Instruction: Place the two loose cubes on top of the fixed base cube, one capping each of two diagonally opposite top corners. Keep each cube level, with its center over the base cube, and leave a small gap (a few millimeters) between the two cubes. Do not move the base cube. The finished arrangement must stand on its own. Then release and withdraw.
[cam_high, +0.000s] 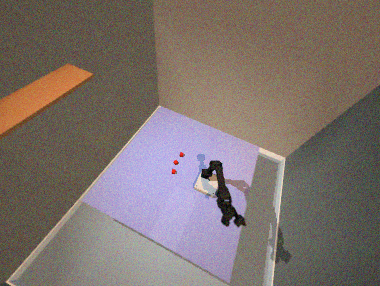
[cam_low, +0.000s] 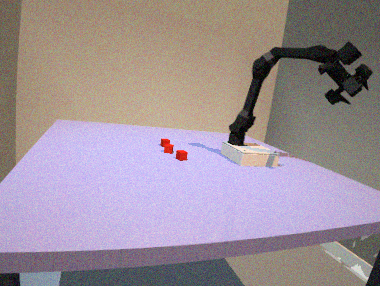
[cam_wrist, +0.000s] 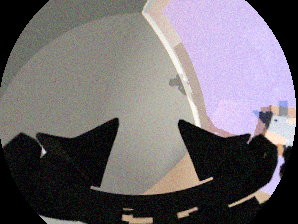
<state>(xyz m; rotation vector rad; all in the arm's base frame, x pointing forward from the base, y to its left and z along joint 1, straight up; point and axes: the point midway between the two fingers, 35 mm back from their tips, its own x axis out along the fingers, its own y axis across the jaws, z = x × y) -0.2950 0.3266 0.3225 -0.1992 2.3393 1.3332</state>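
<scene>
Jaws (cam_low: 345, 90) spread wide, released, nothing between them. Wrist view: the two dark fingertips stand apart with only grey floor and a wedge of tan showing in the gap. In the exterior view the jaws hang high in the air, out past the surface's edge on the side away from the cubes, arm (cam_low: 255, 85) arched up and over from its base.

Nearest thing below and behind the jaws is the pale mount block (cam_low: 250, 154) the arm stands on, sitting on the surface (cam_low: 100, 200). In the top view the arm (cam_high: 222, 192) runs from the block (cam_high: 204, 185) toward the grey strip beside the surface.

Farther off, well apart from the jaws and beyond the mount block, three small red cubes sit on the surface in a short slanted row, none stacked. First red cube (cam_low: 181, 155) is the closest to the mount; middle red cube (cam_low: 168, 148) just beside it; third red cube (cam_low: 165, 142) close behind that, near touching in the exterior view. Top view shows the same three (cam_high: 174, 171) (cam_high: 176, 162) (cam_high: 182, 154) with small gaps between. Cannot tell which one is the fixed base; all look alike in size and colour. All three rest flat, upright, untouched.

Farthest: tan wall (cam_low: 150, 60) behind the surface.
</scene>
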